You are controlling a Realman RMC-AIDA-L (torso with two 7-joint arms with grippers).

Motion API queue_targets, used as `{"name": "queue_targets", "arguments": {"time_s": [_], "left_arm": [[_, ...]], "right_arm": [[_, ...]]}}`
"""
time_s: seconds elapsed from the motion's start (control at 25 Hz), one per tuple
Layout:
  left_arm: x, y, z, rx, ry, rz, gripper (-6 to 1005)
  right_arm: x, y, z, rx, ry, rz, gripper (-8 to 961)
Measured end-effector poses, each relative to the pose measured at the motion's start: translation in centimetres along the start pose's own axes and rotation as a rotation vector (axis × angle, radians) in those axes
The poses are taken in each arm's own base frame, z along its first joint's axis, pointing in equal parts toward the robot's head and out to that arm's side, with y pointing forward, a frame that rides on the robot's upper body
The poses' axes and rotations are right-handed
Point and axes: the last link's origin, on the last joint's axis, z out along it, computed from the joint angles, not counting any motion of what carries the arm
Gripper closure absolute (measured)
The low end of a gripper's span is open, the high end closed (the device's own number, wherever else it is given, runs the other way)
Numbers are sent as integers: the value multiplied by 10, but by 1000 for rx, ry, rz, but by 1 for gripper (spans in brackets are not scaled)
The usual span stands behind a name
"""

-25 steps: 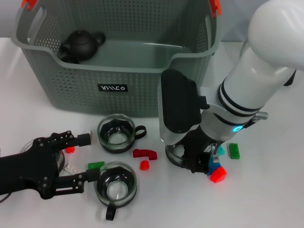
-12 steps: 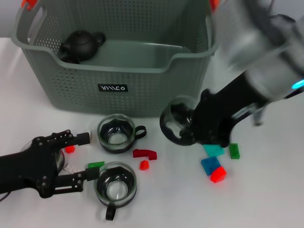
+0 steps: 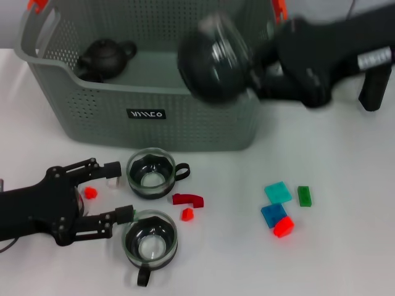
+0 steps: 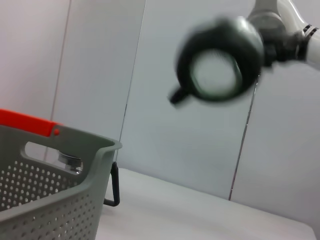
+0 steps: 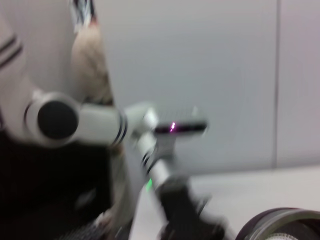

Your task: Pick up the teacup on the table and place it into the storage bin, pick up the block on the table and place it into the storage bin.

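Closest to the camera, the left gripper (image 3: pixel 114 198) hovers above the table (image 3: pixel 345 246) with its fingers spread apart, nothing between them. One glass teacup (image 3: pixel 150 242) is right by its lower finger, and a second glass teacup (image 3: pixel 150 172) sits just past the upper one. Small blocks are scattered around: a red arch block (image 3: pixel 187 199), a tiny red block (image 3: pixel 187 214), then off to the right a teal block (image 3: pixel 278 192), a green block (image 3: pixel 304 195), a blue block (image 3: pixel 272 214) and a red round block (image 3: pixel 283 227).

Further back is the storage bin (image 3: pixel 154 114), with a black teapot (image 3: pixel 106 57) in its far left corner. The right gripper (image 3: pixel 259 66) is clamped on a third teacup (image 3: pixel 215 57), held up in the air over the bin's front right rim.
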Motion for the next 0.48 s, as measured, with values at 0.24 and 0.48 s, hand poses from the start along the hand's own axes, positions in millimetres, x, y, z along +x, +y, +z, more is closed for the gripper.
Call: {"name": "queue_targets", "arguments": {"time_s": [0.24,0.48], "left_arm": [[1,-1,3,-5,3,2,156],[1,-1,1,8,13,-7,156]], "right_arm": [[-32,-30,8,226,-196,5,867],[-63,-76,24,456,-117,67,861]]}}
